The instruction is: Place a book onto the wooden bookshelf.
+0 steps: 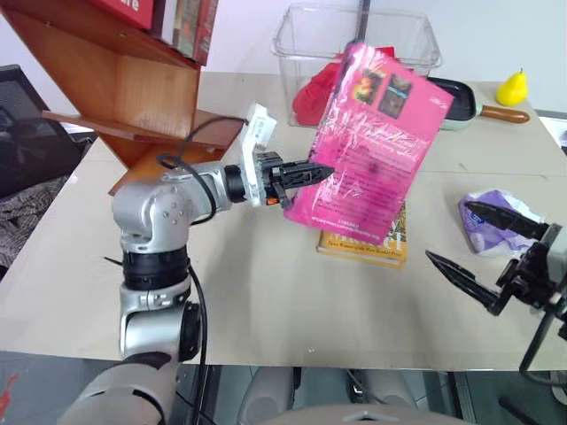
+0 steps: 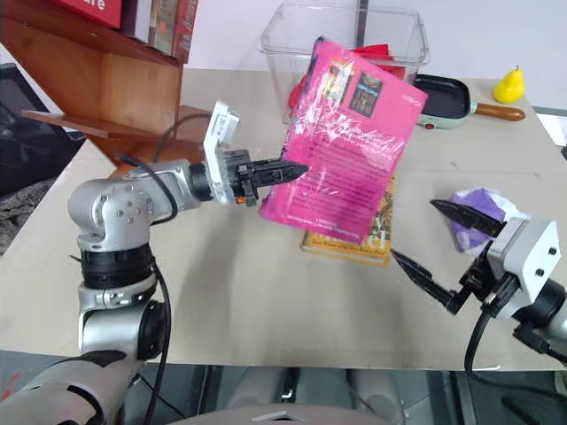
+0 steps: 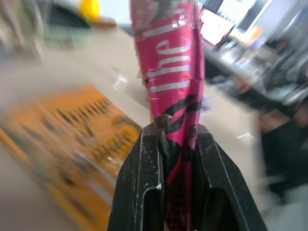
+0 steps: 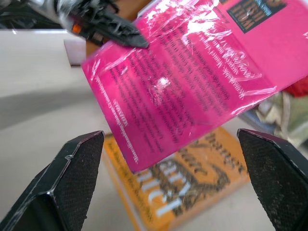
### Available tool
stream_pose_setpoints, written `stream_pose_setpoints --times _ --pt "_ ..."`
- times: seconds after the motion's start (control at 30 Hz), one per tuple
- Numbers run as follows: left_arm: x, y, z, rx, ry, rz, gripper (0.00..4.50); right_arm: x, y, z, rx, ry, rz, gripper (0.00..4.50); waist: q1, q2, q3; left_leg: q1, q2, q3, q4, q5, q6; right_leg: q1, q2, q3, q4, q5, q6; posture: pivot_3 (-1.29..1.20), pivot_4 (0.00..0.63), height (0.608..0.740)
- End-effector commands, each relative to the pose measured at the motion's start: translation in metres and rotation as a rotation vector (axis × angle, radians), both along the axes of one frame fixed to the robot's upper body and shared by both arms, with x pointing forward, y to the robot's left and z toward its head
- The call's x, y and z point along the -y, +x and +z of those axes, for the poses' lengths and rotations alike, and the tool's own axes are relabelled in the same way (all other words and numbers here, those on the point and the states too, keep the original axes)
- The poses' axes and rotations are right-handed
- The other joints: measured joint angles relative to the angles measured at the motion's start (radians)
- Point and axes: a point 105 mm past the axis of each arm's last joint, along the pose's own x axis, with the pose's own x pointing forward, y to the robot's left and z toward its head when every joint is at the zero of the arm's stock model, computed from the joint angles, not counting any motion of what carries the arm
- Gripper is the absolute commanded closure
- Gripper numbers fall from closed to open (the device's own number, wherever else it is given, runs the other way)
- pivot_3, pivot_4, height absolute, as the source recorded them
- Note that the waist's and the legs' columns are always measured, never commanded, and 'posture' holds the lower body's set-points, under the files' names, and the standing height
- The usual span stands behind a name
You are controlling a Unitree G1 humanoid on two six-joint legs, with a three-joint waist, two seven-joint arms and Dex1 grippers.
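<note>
The magenta-pink book hangs in the air above the table, its back cover facing me, tilted. My left gripper is shut on the book's lower left edge; in the left wrist view both black fingers pinch its pink spine. My right gripper stands open low at the right, apart from the book, its fingertips wide in the right wrist view. The wooden bookshelf with slanted boards rises at the far left, behind my left arm.
A yellow-orange book lies flat on the table under the lifted one. A clear plastic bin stands behind. A crumpled purple-and-white bag, a green pan and a yellow pear-shaped toy lie at the right.
</note>
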Motion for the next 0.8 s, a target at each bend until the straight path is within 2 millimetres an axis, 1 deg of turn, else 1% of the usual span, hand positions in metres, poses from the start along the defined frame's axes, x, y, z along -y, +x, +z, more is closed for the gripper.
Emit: stream_pose_setpoints --times 0.03,0.07,0.13,0.17,0.23,0.3,0.37,0.43,0.53,0.63,0.7,0.77,0.8 --pt "-0.009 -0.009 0.037 0.496 0.099 0.040 4.41 0.004 0.012 0.001 0.023 0.000 0.013 0.00 0.009 0.000 0.000 0.000 0.000 0.000 0.000 0.000 0.001 0.000 0.001 0.000 0.000 0.000 0.000 0.00 0.150 0.740" --pt "-0.013 -0.009 0.041 0.616 0.156 0.061 4.41 0.007 0.015 0.001 0.027 0.007 0.016 0.00 0.010 0.000 0.000 0.000 0.000 0.000 0.001 -0.002 0.003 0.000 0.004 0.000 0.000 -0.001 -0.001 0.00 0.150 0.740" --pt "-0.026 -0.007 0.060 0.816 0.242 0.121 4.41 0.004 0.020 0.007 0.040 0.014 0.050 0.00 0.012 0.000 0.000 -0.001 0.000 0.001 0.001 -0.002 0.004 0.000 0.005 0.001 -0.002 -0.001 -0.002 0.00 0.150 0.740" --pt "-0.036 -0.006 0.071 0.909 0.280 0.136 4.41 -0.001 0.022 0.010 0.047 0.025 0.069 0.00 0.012 0.000 0.000 -0.001 0.000 0.002 0.001 -0.002 0.004 0.000 0.005 0.001 -0.002 -0.001 -0.002 0.00 0.150 0.740" --pt "-0.052 -0.010 0.088 1.071 0.375 0.111 4.41 -0.001 0.025 0.011 0.050 0.034 0.083 0.00 0.013 0.000 0.000 -0.002 0.000 0.001 0.001 -0.002 0.004 0.000 0.004 0.000 -0.003 0.000 0.000 0.00 0.150 0.740" --pt "-0.068 -0.012 0.099 1.155 0.422 0.107 4.41 -0.005 0.028 0.009 0.046 0.029 0.096 0.00 0.012 0.000 0.000 -0.003 0.000 0.000 0.001 -0.002 0.004 0.000 0.005 -0.002 -0.004 0.000 0.000 0.00 0.150 0.740" --pt "-0.096 -0.015 0.116 1.235 0.585 0.136 4.41 -0.006 0.032 0.003 0.020 0.030 0.128 0.00 0.010 0.000 0.000 -0.003 0.000 0.000 0.001 -0.003 0.005 -0.001 0.005 -0.002 -0.004 0.000 0.000 0.00 0.150 0.740" --pt "-0.120 -0.022 0.127 1.271 0.726 0.154 4.41 -0.009 0.038 0.000 0.007 0.038 0.163 0.00 -0.002 0.000 0.001 -0.004 0.000 0.001 0.001 -0.004 0.007 -0.001 0.005 -0.002 -0.005 0.000 0.001 0.00 0.150 0.740" --pt "-0.153 -0.029 0.135 1.261 0.857 0.199 4.41 -0.016 0.047 0.003 0.026 0.046 0.199 0.00 -0.016 0.000 0.001 -0.004 0.000 0.001 0.001 -0.004 0.008 -0.001 0.005 -0.002 -0.005 0.000 0.001 0.00 0.150 0.740" --pt "-0.179 -0.036 0.137 1.261 0.974 0.224 4.41 -0.022 0.051 0.010 0.054 0.072 0.240 0.00 -0.016 0.000 0.002 -0.004 0.000 0.001 0.002 -0.005 0.009 -0.001 0.005 -0.003 -0.004 0.000 0.001 0.00 0.150 0.740" --pt "-0.200 -0.040 0.141 1.248 1.038 0.265 4.41 -0.026 0.053 0.015 0.077 0.091 0.252 0.00 -0.013 0.000 0.002 -0.004 0.000 0.001 0.002 -0.005 0.009 -0.001 0.006 -0.004 -0.003 0.000 0.001 0.00 0.150 0.740" --pt "-0.221 -0.043 0.139 1.194 1.103 0.289 4.41 -0.030 0.051 0.022 0.097 0.116 0.276 0.00 -0.014 0.000 0.002 -0.004 0.000 0.002 0.003 -0.005 0.009 -0.001 0.006 -0.006 -0.002 0.000 0.001 0.00 0.150 0.740" --pt "-0.229 -0.044 0.138 1.178 1.124 0.295 4.41 -0.031 0.049 0.024 0.103 0.125 0.288 0.00 -0.014 0.000 0.002 -0.004 0.000 0.002 0.003 -0.005 0.009 -0.001 0.006 -0.006 -0.002 0.000 0.001 0.00 0.150 0.740"
